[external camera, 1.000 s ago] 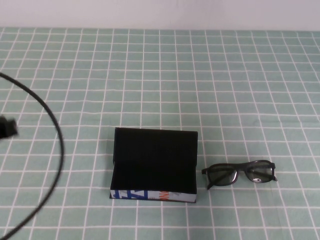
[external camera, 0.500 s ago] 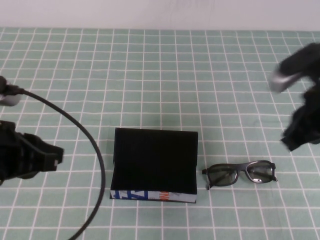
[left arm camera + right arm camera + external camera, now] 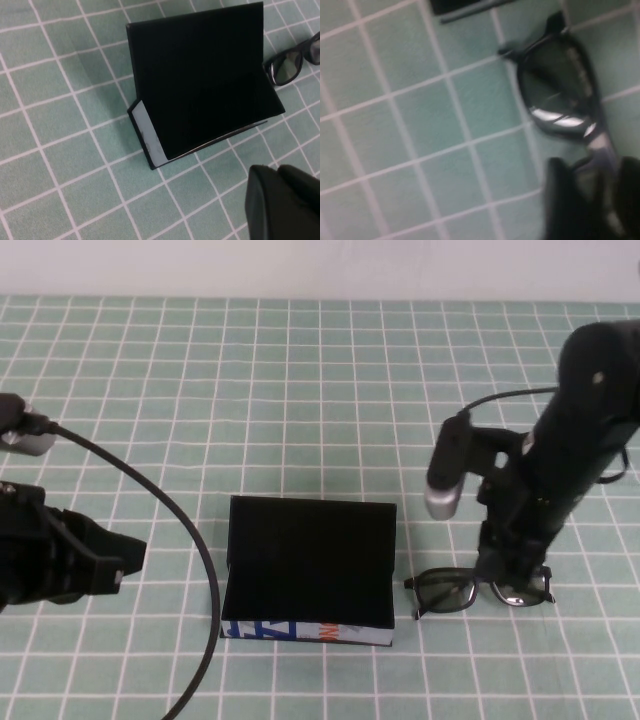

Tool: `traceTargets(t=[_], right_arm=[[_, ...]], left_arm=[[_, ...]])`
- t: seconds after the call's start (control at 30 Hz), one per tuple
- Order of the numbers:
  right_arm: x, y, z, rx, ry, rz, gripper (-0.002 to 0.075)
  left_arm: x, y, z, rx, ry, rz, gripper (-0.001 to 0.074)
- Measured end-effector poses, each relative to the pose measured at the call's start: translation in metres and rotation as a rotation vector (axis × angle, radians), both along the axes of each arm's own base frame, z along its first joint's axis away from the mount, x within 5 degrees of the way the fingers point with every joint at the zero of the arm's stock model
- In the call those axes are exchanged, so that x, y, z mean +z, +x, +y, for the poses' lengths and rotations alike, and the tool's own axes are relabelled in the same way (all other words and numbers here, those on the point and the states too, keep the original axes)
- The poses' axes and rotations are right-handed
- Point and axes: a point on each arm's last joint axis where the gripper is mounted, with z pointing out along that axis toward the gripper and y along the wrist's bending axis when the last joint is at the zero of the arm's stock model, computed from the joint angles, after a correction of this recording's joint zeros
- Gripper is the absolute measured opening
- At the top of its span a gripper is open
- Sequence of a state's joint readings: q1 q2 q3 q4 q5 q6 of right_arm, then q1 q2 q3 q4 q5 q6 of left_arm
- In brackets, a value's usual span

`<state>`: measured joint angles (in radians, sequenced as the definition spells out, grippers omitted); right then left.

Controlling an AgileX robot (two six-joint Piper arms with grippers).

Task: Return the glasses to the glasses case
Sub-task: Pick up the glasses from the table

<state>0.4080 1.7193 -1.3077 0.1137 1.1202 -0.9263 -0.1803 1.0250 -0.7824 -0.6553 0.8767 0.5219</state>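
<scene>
- Tabletop (image 3: 300,380), green checked cloth, is carrying everything.
- Glasses case (image 3: 308,570) is sitting open at centre, lid up.
- Right claw (image 3: 512,575) is hanging over the glasses' bridge, fingers (image 3: 560,200) parted on either side of it.
- Left claw (image 3: 120,558) is hovering left of the case; it is shut and empty.
- Glasses (image 3: 478,586) are lying just right of the case.

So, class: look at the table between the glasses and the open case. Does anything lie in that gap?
Nothing visible does. The glasses lie just to the right of the glasses case, whose lid stands open, with bare checked cloth between. The right gripper is at the glasses' right lens; the left gripper waits left of the case.
</scene>
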Motion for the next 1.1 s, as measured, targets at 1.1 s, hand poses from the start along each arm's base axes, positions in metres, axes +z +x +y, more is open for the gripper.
traceTargets(t=[1.1], right_arm=[[-0.062, 0.027, 0.015, 0.058, -0.076, -0.012, 0.0197]], left_arm=[[-0.002, -0.005, -0.001, -0.062, 0.018, 0.029, -0.0002]])
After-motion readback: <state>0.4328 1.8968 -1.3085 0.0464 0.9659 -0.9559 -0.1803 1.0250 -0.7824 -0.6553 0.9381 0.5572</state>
